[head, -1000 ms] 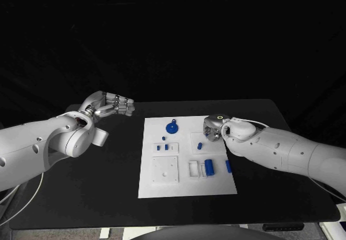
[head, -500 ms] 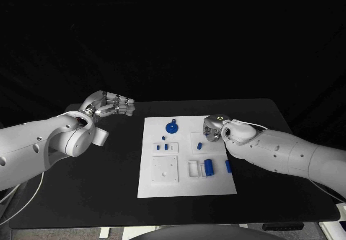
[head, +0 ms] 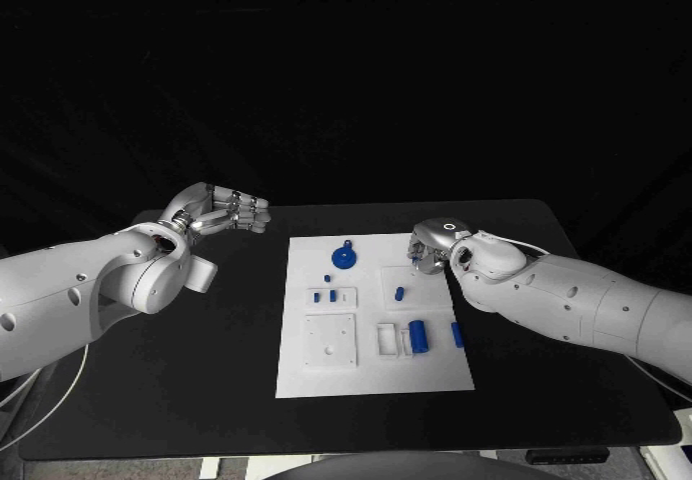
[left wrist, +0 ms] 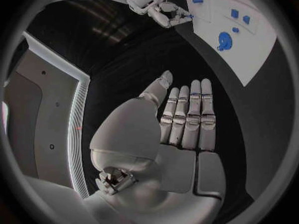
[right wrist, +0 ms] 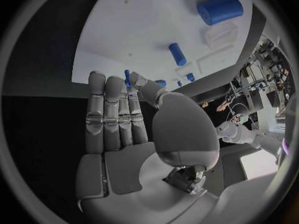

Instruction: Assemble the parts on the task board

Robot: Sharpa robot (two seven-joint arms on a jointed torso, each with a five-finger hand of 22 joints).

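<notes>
The white task board (head: 369, 372) lies in the middle of the table. On it are a blue round part (head: 343, 256), two small blue pegs (head: 325, 295), a short peg (head: 400, 293), a blue cylinder (head: 418, 335) and a blue bar (head: 457, 333). My right hand (head: 426, 248) is low at the board's far right edge with its fingers closed on a small blue part. The cylinder (right wrist: 219, 9) and a peg (right wrist: 177, 54) lie beyond its fingertips. My left hand (head: 216, 212) is raised left of the board, flat and empty (left wrist: 184, 117).
A white square block (head: 329, 340) and a white holder (head: 387, 337) sit on the board's near half. Black table (head: 173, 380) surrounds the board on all sides. The left wrist view shows the board (left wrist: 252, 42) and the right hand (left wrist: 165, 12) far off.
My right hand has shifted a little toward the far side along the board's right edge. The left hand and the other parts have not moved.
</notes>
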